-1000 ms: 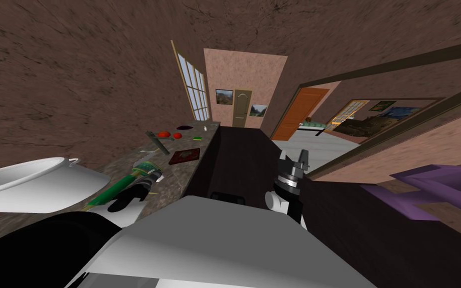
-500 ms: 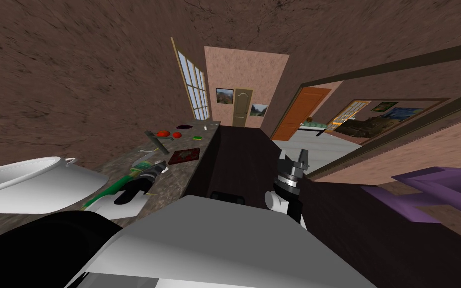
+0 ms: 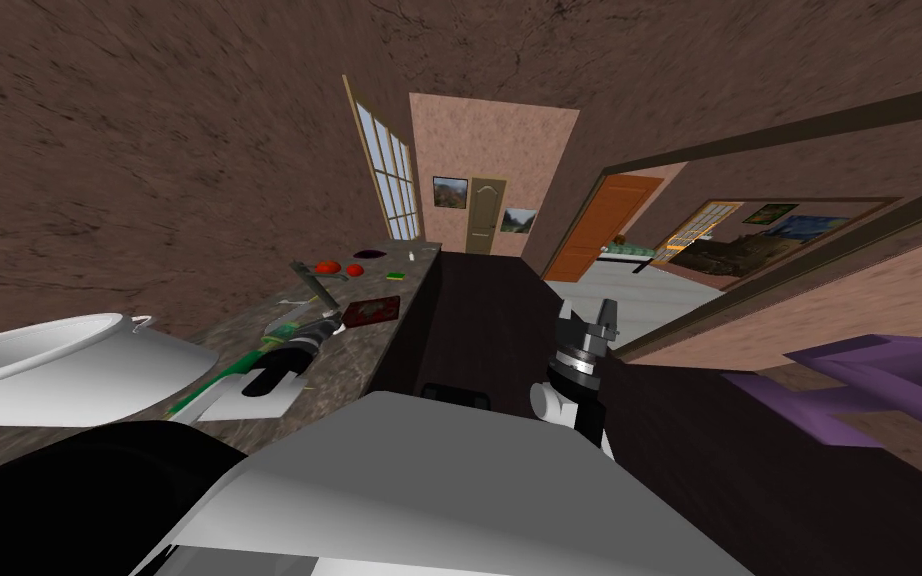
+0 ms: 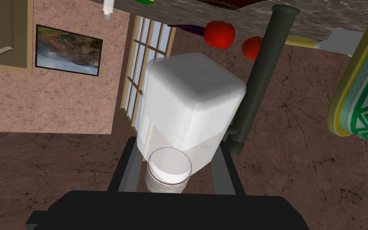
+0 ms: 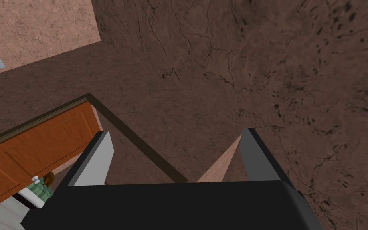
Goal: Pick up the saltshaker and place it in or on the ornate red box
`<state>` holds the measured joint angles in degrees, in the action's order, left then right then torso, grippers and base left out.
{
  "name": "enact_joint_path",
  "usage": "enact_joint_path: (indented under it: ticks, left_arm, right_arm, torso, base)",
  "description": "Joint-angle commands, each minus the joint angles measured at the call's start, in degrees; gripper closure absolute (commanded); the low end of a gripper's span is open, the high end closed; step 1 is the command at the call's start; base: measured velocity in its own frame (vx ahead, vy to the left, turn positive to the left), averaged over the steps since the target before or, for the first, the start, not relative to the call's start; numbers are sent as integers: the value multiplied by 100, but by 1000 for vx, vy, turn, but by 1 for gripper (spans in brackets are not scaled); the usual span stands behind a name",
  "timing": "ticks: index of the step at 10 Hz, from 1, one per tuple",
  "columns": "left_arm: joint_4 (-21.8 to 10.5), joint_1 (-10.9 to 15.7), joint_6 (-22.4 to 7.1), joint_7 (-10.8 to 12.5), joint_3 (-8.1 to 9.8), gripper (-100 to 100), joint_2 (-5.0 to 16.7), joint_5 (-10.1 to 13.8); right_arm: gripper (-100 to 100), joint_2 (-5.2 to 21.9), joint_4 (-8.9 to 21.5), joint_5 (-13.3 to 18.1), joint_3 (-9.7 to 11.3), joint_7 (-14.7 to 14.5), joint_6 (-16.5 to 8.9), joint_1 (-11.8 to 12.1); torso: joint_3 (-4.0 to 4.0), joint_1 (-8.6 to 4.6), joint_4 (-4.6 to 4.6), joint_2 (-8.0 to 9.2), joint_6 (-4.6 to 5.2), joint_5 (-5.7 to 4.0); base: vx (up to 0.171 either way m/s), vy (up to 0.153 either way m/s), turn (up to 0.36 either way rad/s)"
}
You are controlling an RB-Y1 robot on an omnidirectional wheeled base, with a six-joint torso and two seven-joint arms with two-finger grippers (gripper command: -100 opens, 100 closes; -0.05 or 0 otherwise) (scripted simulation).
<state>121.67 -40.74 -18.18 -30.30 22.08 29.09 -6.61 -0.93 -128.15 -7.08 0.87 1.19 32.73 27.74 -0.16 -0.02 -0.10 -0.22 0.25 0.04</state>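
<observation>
My left gripper (image 4: 175, 159) is shut on the saltshaker (image 4: 193, 104), a white blocky shaker with a clear round neck, and its fingers (image 4: 125, 169) press the shaker's sides. In the head view this gripper (image 3: 321, 326) hovers over the mottled counter (image 3: 349, 370), just short of the flat ornate red box (image 3: 370, 312). My right gripper (image 3: 594, 318) stands apart to the right of the counter, over the dark floor, with its fingers (image 5: 95, 157) open and nothing between them.
A big white pot (image 3: 49, 365) sits on the counter's near left. A green patterned plate (image 4: 367, 104), a dark rod (image 4: 259, 80) and two red tomatoes (image 3: 327, 267) lie around the box. A purple piece of furniture (image 3: 879, 380) stands at the right.
My left arm has edged slightly forward along the counter with the saltshaker, closer to the red box. The right arm has stayed still.
</observation>
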Motion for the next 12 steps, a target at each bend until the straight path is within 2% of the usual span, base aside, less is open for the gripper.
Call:
enact_joint_path:
  ticks: [1, 2, 3, 4, 5, 6, 9, 10, 11, 12]
  left_arm:
    - [-25, 54, 240, 21, -34, 100, 86, -24]
    - [-186, 170, 436, 58, -86, 100, 231, -57]
    - [-186, 170, 519, 58, -86, 100, 231, -57]
    - [-352, 282, 706, 95, -135, 100, 368, -86]
    - [-352, 282, 799, 95, -135, 100, 368, -86]
    - [-527, 391, 995, 132, -180, 100, 497, -113]
    - [-710, 496, 1360, 169, -220, 100, 616, -136]
    - [-903, 596, 1571, 206, -255, 100, 724, -156]
    - [-903, 596, 1637, 206, -255, 100, 724, -156]
    - [-1104, 690, 1842, 243, -288, 100, 822, -171]
  right_arm:
    - [0, 0, 0, 0, 0, 0, 0, 0]
    - [0, 0, 0, 0, 0, 0, 0, 0]
    - [0, 0, 0, 0, 0, 0, 0, 0]
    - [0, 0, 0, 0, 0, 0, 0, 0]
    - [0, 0, 0, 0, 0, 0, 0, 0]
    - [0, 0, 0, 0, 0, 0, 0, 0]
    - [0, 0, 0, 0, 0, 0, 0, 0]
    - [0, 0, 0, 0, 0, 0, 0, 0]
    - [0, 0, 0, 0, 0, 0, 0, 0]
    - [0, 0, 0, 0, 0, 0, 0, 0]
  torso:
    - [0, 0, 0, 0, 0, 0]
    - [2, -4, 0, 2, -1, -2]
    - [1, -4, 0, 2, 2, -2]
    - [1, -5, -1, 2, -2, -2]
    - [1, -6, -1, 3, -3, -3]
    - [1, -8, -1, 3, -5, -4]
    - [-1, -9, -3, 0, -7, -5]
    - [0, -12, -2, 1, -8, -7]
    - [-1, -12, -3, 0, -8, -6]
    - [-1, -13, -3, 0, -10, -7]
  base:
    - [-5, 3, -6]
    - [-7, 5, 1]
    - [-5, 2, -12]
    - [-5, -1, -5]
    - [-5, -1, -3]
    - [-6, -4, -6]
    - [-1, -4, -5]
    - [1, -7, -12]
    - [2, -7, -7]
    - [4, -8, -15]
